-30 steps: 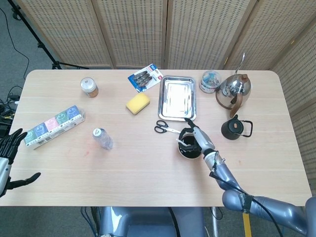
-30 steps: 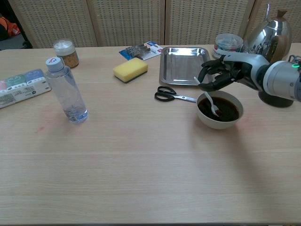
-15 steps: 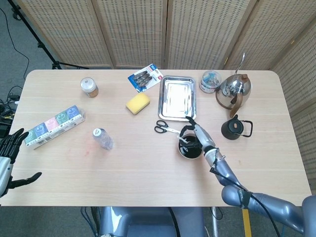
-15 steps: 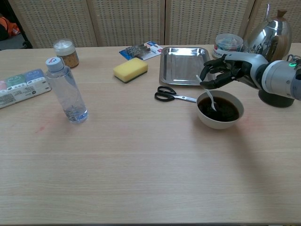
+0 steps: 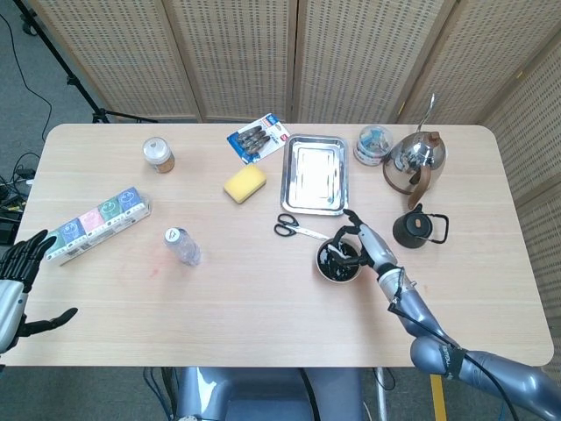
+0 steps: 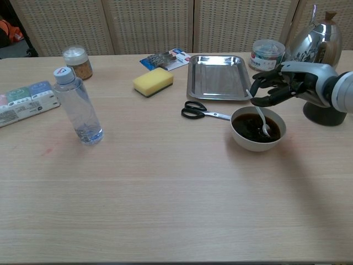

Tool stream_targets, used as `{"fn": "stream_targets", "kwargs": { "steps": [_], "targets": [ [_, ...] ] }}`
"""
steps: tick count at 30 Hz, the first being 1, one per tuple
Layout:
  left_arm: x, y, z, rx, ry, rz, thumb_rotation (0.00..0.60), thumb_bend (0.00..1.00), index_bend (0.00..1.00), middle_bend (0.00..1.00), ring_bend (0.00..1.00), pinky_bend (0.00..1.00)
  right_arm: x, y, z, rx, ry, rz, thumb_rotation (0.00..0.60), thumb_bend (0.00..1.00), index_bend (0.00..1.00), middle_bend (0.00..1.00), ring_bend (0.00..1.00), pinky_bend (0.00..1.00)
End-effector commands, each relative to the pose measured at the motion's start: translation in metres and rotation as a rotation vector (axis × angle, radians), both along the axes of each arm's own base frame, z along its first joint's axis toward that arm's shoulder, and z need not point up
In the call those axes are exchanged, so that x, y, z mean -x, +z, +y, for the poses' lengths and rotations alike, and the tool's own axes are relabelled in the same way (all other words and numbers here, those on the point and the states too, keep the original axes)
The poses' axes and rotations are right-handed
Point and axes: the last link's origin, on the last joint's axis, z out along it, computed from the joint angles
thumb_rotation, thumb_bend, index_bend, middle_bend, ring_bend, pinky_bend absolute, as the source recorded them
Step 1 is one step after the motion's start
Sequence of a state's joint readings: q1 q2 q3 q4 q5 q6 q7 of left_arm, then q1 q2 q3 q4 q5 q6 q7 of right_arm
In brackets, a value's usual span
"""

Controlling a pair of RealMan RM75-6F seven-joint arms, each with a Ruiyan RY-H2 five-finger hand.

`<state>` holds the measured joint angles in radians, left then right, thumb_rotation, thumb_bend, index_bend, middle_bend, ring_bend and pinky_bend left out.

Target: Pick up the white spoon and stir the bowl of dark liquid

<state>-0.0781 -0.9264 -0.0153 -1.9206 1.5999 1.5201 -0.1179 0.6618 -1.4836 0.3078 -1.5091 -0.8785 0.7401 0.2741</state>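
White spoon tilts out of the bowl toward your right hand

White plastic spoon (image 6: 259, 114) stands with its scoop sunk in the dark liquid of the round white bowl (image 6: 242, 139) and its handle slanting up and back, toward the flat steel tray (image 6: 217, 77) behind the bowl. Your right hand (image 6: 278, 88) sits just over the bowl's far rim and pinches the top of that handle between its dark fingers, so the long axis runs from your fingertips down into the bowl's right half. To stir, you sweep the handle's top around while the scoop stays under; keep it off the black-handled scissors (image 6: 203, 112) lying just left of the bowl. Your left hand (image 5: 19, 282) hangs far from the bowl at the table's near left edge, fingers spread, holding nothing.
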Motion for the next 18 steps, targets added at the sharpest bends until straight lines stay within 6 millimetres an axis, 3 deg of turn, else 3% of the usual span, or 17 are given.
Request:
{"fn": "stream_targets", "kwargs": {
  "steps": [1, 12, 18],
  "targets": [
    [0.0, 0.0, 0.0, 0.001, -0.001, 0.0, 0.6, 0.0, 0.0, 0.0, 0.0, 0.0, 0.0, -0.002, 0.003, -0.014, 0.002, -0.003, 0.6, 0.52, 0.57, 0.0, 0.0, 0.0],
    [0.002, 0.004, 0.001, -0.009, 0.005, -0.014, 0.6, 0.0, 0.0, 0.0, 0.0, 0.0, -0.022, -0.023, -0.007, -0.025, 0.03, -0.009, 0.6, 0.52, 0.57, 0.0, 0.0, 0.0],
    [0.003, 0.006, 0.001, -0.01, 0.008, -0.018, 0.6, 0.0, 0.0, 0.0, 0.0, 0.0, -0.021, -0.024, -0.014, 0.001, 0.019, 0.004, 0.6, 0.52, 0.57, 0.0, 0.0, 0.0]
  ]
}}
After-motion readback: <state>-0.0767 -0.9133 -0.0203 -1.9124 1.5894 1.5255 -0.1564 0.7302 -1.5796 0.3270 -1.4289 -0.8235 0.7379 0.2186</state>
